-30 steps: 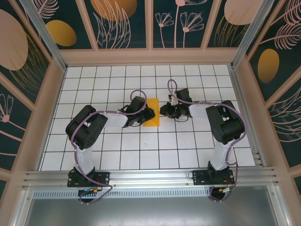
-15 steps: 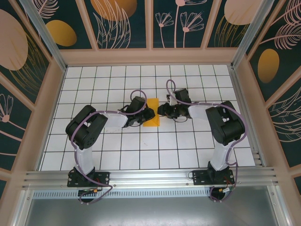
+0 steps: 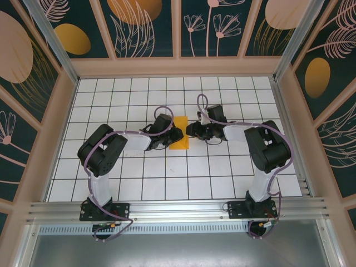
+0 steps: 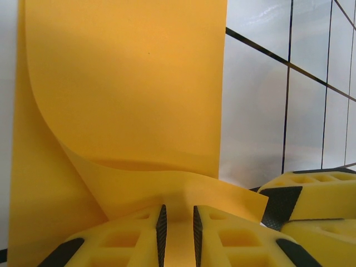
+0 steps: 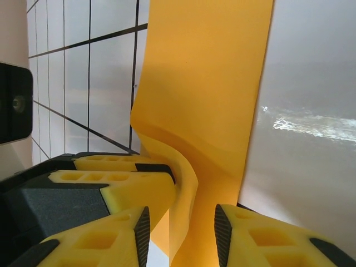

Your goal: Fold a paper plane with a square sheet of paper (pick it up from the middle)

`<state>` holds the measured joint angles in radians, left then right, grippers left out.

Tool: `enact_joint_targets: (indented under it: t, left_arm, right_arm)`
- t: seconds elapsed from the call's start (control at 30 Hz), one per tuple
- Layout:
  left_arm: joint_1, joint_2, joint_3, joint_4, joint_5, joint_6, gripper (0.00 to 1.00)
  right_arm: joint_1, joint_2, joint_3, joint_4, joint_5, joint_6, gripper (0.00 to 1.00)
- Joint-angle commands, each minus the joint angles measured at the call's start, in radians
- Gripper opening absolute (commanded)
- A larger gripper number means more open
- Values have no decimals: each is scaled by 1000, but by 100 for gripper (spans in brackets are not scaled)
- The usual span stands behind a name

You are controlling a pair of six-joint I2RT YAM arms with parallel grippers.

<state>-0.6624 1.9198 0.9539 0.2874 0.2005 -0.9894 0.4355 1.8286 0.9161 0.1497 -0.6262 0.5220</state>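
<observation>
The sheet of paper (image 3: 179, 139) is plain orange-yellow with no print. The table (image 3: 167, 183) is white, ruled with a black grid. The walls (image 3: 233, 28) are dark teal with pale pink leaf outlines and orange ovals at eleven, twelve and two o'clock. The left arm (image 3: 103, 150) and right arm (image 3: 267, 147) are black and white, with purple cables (image 3: 161, 109). The left gripper (image 4: 178, 233) and right gripper (image 5: 181, 233) are yellow with black pads.

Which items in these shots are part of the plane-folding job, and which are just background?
Job: orange-yellow paper sheet, under the left gripper's parted fingers; right gripper, open with the sheet between its fingers.
Background: grid table, painted wall panels, aluminium rail.
</observation>
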Motion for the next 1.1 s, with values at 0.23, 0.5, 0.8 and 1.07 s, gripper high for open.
enact_joint_targets:
  t: [0.23, 0.5, 0.8, 1.07]
  left_arm:
    - [-2, -25, 1, 4, 2, -5, 22]
    - [-1, -40, 0, 9, 15, -4, 22]
    - [-2, -86, -9, 34, 48, 9, 27]
    - [-3, -87, -21, 65, 108, 8, 27]
  right_arm:
    - [7, 30, 37, -14, -2, -35, 15]
    - [7, 57, 72, -52, 43, -63, 5]
    - [5, 84, 96, -59, 71, -82, 2]
    - [5, 100, 104, -62, 79, -87, 1]
